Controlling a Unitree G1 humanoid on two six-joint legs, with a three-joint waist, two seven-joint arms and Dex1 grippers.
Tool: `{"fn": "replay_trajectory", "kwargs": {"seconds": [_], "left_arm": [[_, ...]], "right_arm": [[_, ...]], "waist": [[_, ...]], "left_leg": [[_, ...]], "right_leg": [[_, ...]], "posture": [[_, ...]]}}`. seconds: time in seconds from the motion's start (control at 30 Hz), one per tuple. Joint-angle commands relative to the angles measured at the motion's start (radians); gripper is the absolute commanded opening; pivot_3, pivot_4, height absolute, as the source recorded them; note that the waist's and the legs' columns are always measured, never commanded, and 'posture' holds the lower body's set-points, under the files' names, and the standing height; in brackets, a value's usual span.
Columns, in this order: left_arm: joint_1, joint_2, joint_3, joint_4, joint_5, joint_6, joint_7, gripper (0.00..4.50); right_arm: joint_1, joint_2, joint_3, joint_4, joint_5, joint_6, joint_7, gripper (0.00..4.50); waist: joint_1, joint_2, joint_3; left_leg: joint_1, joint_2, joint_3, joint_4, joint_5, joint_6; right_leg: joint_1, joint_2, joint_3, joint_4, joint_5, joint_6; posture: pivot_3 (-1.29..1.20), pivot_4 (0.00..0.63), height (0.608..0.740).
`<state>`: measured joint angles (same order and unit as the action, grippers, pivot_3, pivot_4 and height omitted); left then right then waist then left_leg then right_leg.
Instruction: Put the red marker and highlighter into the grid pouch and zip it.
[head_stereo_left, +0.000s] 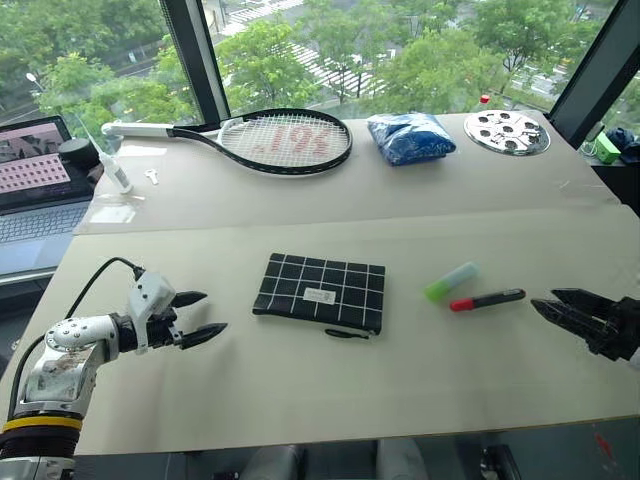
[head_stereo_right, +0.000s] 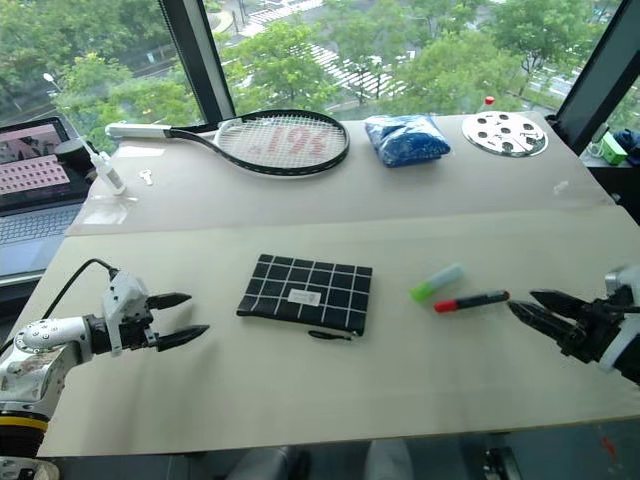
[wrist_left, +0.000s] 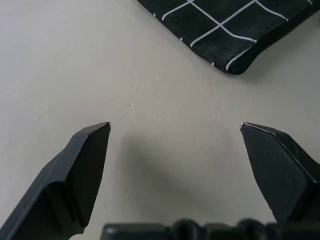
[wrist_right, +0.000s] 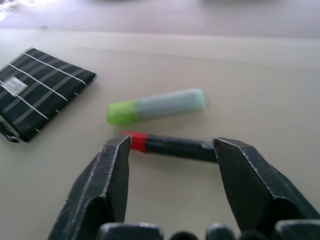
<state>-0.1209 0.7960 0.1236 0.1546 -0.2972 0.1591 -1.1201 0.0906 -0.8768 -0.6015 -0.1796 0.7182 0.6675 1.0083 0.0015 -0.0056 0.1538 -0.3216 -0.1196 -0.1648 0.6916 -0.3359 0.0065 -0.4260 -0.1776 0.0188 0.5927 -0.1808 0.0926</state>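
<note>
The grid pouch (head_stereo_left: 320, 292) lay flat near the middle of the table (head_stereo_left: 300, 400), its zipper pull (head_stereo_left: 346, 334) trailing off the near edge. To its right the highlighter (head_stereo_left: 451, 281) and the red marker (head_stereo_left: 487, 299) lay side by side but apart — the highlighter farther from the robot. The left gripper (head_stereo_left: 196, 316) hung over bare tabletop left of the pouch, fingers spread wide and empty. The right gripper (head_stereo_left: 552, 304) pointed at the marker from the right, just short of it, its fingers parted with nothing between them. Farther back lay a tennis racket (head_stereo_left: 270, 139), a blue plastic bag (head_stereo_left: 411, 136) and a perforated metal disc (head_stereo_left: 508, 132) — a laptop (head_stereo_left: 35, 180) stood at the left.
</note>
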Motion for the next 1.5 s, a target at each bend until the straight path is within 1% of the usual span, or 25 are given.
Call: {"fn": "replay_trajectory", "kwargs": {"seconds": [0.03,0.1,0.13,0.17,0.2,0.23,0.27,0.33,0.37,0.4,0.47,0.57,0.73,0.83,1.03,1.37,1.4,1.43,1.47,1.5], "left_arm": [[-0.043,0.011,-0.022,-0.001,0.030,-0.061,-0.014,4.50],[-0.069,0.012,-0.046,0.006,0.047,-0.080,-0.025,4.50],[-0.078,0.015,-0.057,0.010,0.056,-0.090,-0.031,4.50],[-0.087,0.017,-0.068,0.015,0.066,-0.101,-0.035,4.50],[-0.097,0.018,-0.078,0.025,0.077,-0.114,-0.037,4.50],[-0.114,0.018,-0.095,0.042,0.095,-0.136,-0.043,4.50],[-0.125,0.018,-0.106,0.055,0.106,-0.151,-0.048,4.50],[-0.148,0.017,-0.134,0.080,0.134,-0.180,-0.058,4.50],[-0.155,0.017,-0.149,0.092,0.149,-0.189,-0.064,4.50],[-0.161,0.017,-0.160,0.102,0.159,-0.197,-0.069,4.50],[-0.179,0.009,-0.187,0.134,0.189,-0.237,-0.070,4.50],[-0.208,-0.014,-0.212,0.168,0.209,-0.283,-0.064,4.50],[-0.245,-0.035,-0.258,0.228,0.272,-0.371,-0.040,4.50],[-0.263,-0.059,-0.276,0.253,0.278,-0.420,-0.039,4.50],[-0.311,-0.120,-0.301,0.313,0.275,-0.495,-0.052,4.50],[-0.397,-0.184,-0.325,0.464,0.284,-0.628,-0.083,4.50],[-0.402,-0.187,-0.325,0.475,0.284,-0.637,-0.085,3.98],[-0.407,-0.190,-0.325,0.486,0.281,-0.641,-0.092,3.83],[-0.411,-0.193,-0.325,0.494,0.277,-0.645,-0.101,3.37],[-0.414,-0.194,-0.326,0.499,0.273,-0.645,-0.109,3.05]], "right_arm": [[-0.087,0.002,0.103,-0.123,0.081,0.052,0.003,1.34],[-0.176,0.045,0.215,-0.164,0.105,0.089,-0.036,0.69],[-0.204,0.057,0.269,-0.185,0.101,0.098,-0.042,0.29],[-0.225,0.065,0.326,-0.201,0.078,0.094,-0.040,0.06],[-0.244,0.074,0.380,-0.212,0.052,0.087,-0.041,0.06],[-0.292,0.104,0.474,-0.199,-0.012,0.063,-0.055,0.06],[-0.326,0.125,0.537,-0.187,-0.055,0.045,-0.068,0.06],[-0.414,0.175,0.670,-0.115,-0.193,-0.019,-0.113,0.06],[-0.446,0.185,0.722,-0.088,-0.245,-0.040,-0.115,0.06],[-0.467,0.192,0.757,-0.069,-0.280,-0.056,-0.112,0.06],[-0.506,0.198,0.805,-0.057,-0.301,-0.069,-0.070,0.06],[-0.546,0.188,0.882,0.000,-0.397,-0.120,-0.049,0.06],[-0.535,0.131,1.018,0.041,-0.572,-0.204,-0.010,0.06],[-0.517,0.131,1.050,0.049,-0.627,-0.244,-0.011,0.06],[-0.502,0.173,1.029,0.052,-0.645,-0.241,-0.026,0.06],[-0.492,0.198,1.001,0.054,-0.662,-0.235,-0.030,0.06],[-0.490,0.200,1.001,0.052,-0.663,-0.234,-0.029,0.00],[-0.488,0.201,1.001,0.050,-0.664,-0.234,-0.027,0.00],[-0.486,0.203,1.001,0.049,-0.665,-0.234,-0.025,0.00],[-0.484,0.204,1.001,0.048,-0.667,-0.234,-0.024,0.00]], "waist": [[0.002,-0.001,0.001],[0.004,-0.002,0.001],[0.004,-0.003,0.002],[0.004,-0.003,0.002],[0.006,-0.003,0.002],[0.006,-0.003,0.002],[0.008,-0.004,0.002],[0.007,-0.004,0.002],[0.006,-0.004,0.002],[0.005,-0.004,0.002],[0.010,-0.004,0.002],[0.011,-0.004,0.001],[0.014,-0.002,0.000],[0.017,0.001,-0.003],[0.020,0.000,-0.004],[0.016,-0.002,-0.007],[0.016,-0.002,-0.007],[0.016,-0.002,-0.007],[0.016,-0.003,-0.008],[0.016,-0.003,-0.008]], "left_leg": [[0.000,0.001,0.000,0.000,0.000,0.000],[0.000,0.001,0.001,0.001,0.000,0.000],[0.000,0.001,0.001,0.001,0.000,-0.001],[0.000,0.001,0.000,0.001,0.000,-0.001],[-0.001,0.001,0.000,0.001,0.000,-0.001],[-0.001,0.001,0.000,0.001,-0.001,-0.001],[-0.001,0.001,0.000,0.001,-0.001,-0.001],[-0.002,0.000,0.002,0.002,-0.001,-0.001],[-0.006,-0.002,0.004,0.003,-0.001,-0.002],[-0.007,-0.002,0.004,0.004,-0.001,-0.002],[-0.010,-0.003,0.004,0.004,-0.001,-0.002],[-0.012,-0.003,0.003,0.004,-0.001,-0.002],[-0.012,-0.004,0.004,0.005,-0.001,-0.002],[-0.007,-0.004,0.006,0.005,-0.001,-0.002],[0.004,-0.003,0.007,0.004,-0.001,-0.001],[0.005,-0.003,0.005,0.004,-0.001,-0.001],[0.005,-0.003,0.005,0.004,-0.001,-0.001],[0.005,-0.003,0.005,0.004,-0.001,-0.001],[0.005,-0.003,0.005,0.005,-0.001,-0.001],[0.005,-0.003,0.005,0.005,-0.001,-0.001]], "right_leg": [[0.000,0.000,0.000,0.000,0.000,0.000],[-0.001,0.000,0.000,0.000,0.000,0.000],[-0.001,0.000,-0.001,0.000,0.000,0.000],[-0.002,0.000,-0.001,0.000,0.001,-0.001],[-0.003,0.000,-0.001,0.000,0.001,-0.001],[-0.004,0.000,-0.002,0.000,0.001,-0.001],[-0.005,0.000,-0.002,0.000,0.001,-0.001],[-0.008,0.000,-0.002,0.001,0.001,-0.002],[-0.013,0.000,-0.003,0.001,0.002,-0.003],[-0.015,0.000,-0.003,0.001,0.003,-0.004],[-0.017,-0.001,-0.004,0.001,0.003,-0.004],[-0.019,-0.001,-0.006,0.001,0.004,-0.004],[-0.018,-0.002,-0.006,0.001,0.004,-0.003],[-0.013,-0.001,-0.006,0.001,0.004,-0.003],[-0.001,-0.001,-0.006,0.001,0.003,-0.002],[0.000,-0.001,-0.005,0.001,0.003,-0.002],[0.000,-0.001,-0.005,0.000,0.003,-0.002],[0.000,-0.001,-0.005,0.001,0.003,-0.002],[0.000,-0.001,-0.005,0.001,0.003,-0.002],[0.000,-0.001,-0.005,0.001,0.003,-0.002]], "posture": [[0.00,0.150,0.740],[0.00,0.150,0.740],[0.00,0.150,0.740],[0.00,0.150,0.740],[0.00,0.150,0.740],[0.00,0.150,0.740],[0.00,0.150,0.740],[0.00,0.150,0.740],[0.00,0.150,0.740],[0.00,0.150,0.740],[0.00,0.150,0.740],[0.00,0.150,0.740],[0.00,0.150,0.740],[0.00,0.150,0.740],[0.00,0.150,0.740],[0.00,0.150,0.740],[0.00,0.150,0.740],[0.00,0.150,0.740],[0.00,0.150,0.740],[0.00,0.150,0.740]]}}
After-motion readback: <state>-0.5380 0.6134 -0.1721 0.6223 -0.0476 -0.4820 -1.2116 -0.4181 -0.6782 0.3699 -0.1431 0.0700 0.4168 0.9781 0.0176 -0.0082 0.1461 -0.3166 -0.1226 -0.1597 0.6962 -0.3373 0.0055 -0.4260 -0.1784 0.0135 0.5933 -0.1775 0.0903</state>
